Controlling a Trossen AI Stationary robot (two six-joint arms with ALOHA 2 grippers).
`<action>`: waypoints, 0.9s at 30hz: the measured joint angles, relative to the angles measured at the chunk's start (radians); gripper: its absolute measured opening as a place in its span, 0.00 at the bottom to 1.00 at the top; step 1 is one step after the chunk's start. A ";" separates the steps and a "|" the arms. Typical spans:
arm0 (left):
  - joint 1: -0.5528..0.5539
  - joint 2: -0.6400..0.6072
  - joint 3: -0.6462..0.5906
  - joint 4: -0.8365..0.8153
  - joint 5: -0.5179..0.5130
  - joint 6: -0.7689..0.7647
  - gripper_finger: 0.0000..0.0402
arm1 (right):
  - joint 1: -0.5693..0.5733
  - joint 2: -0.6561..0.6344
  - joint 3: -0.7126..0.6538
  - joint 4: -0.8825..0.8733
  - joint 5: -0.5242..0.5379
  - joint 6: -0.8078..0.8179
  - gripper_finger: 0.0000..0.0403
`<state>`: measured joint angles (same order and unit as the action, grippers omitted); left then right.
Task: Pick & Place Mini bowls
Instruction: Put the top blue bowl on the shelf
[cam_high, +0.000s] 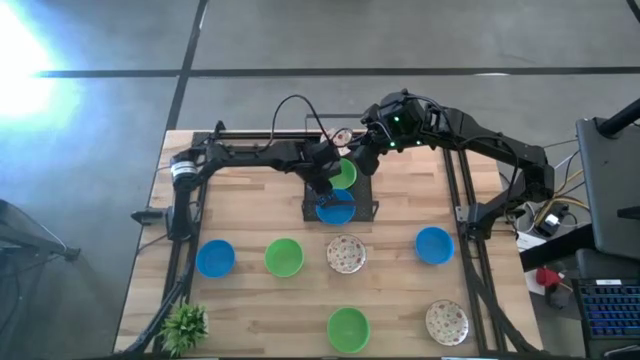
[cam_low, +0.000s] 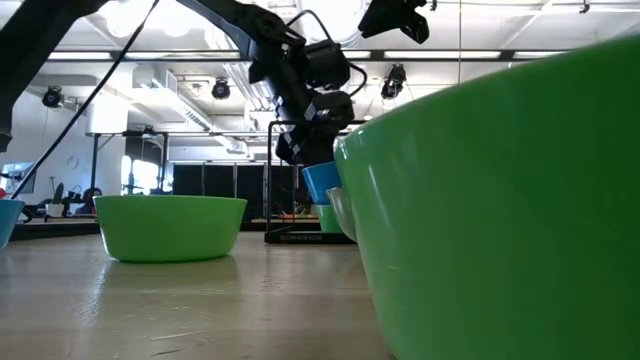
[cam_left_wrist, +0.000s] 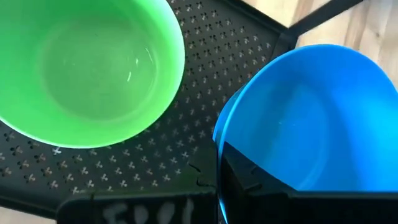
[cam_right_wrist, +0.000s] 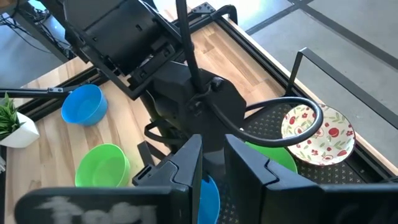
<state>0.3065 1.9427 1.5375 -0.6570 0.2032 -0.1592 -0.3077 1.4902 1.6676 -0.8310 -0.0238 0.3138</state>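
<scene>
My left gripper (cam_high: 323, 186) is shut on a blue mini bowl (cam_high: 336, 209) over the near part of a black perforated tray (cam_high: 370, 210). A green bowl (cam_left_wrist: 81, 68) sits on its base in the tray's middle, and a floral bowl (cam_right_wrist: 318, 134) sits at the tray's far end. My right gripper (cam_right_wrist: 211, 168) hovers above the tray's far right side, slightly open and holding nothing. Two blue bowls (cam_high: 215, 258) (cam_high: 434, 245), two green bowls (cam_high: 284, 257) (cam_high: 348, 328) and two floral bowls (cam_high: 346, 254) (cam_high: 447, 322) rest on the table. My left gripper holds the blue bowl by its rim (cam_left_wrist: 219, 140), with one finger (cam_left_wrist: 261, 180) inside the bowl and the other outside, hidden behind the wall. The fingers come from above, slanting down. In the low view the bowl (cam_low: 322, 182) hangs tilted below the gripper, over the tray.
A small potted plant (cam_high: 185, 325) stands at the near left corner of the table. The tray has upright wire rails (cam_right_wrist: 298, 62) at its far end. Black frame rails (cam_high: 462, 200) run along the table's left and right sides. Open wood lies between the tray and the row of bowls.
</scene>
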 joint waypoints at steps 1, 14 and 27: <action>0.000 0.000 -0.001 0.001 -0.006 0.000 0.00 | 0.000 0.000 0.000 0.000 0.000 0.000 0.16; 0.005 -0.002 -0.002 0.014 -0.063 -0.015 0.00 | 0.000 0.000 0.000 0.000 0.000 0.000 0.16; 0.014 0.002 0.005 0.036 -0.058 -0.032 0.00 | 0.000 0.000 0.000 0.001 0.000 0.000 0.16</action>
<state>0.3206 1.9445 1.5429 -0.6210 0.1453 -0.1916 -0.3077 1.4902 1.6676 -0.8299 -0.0238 0.3138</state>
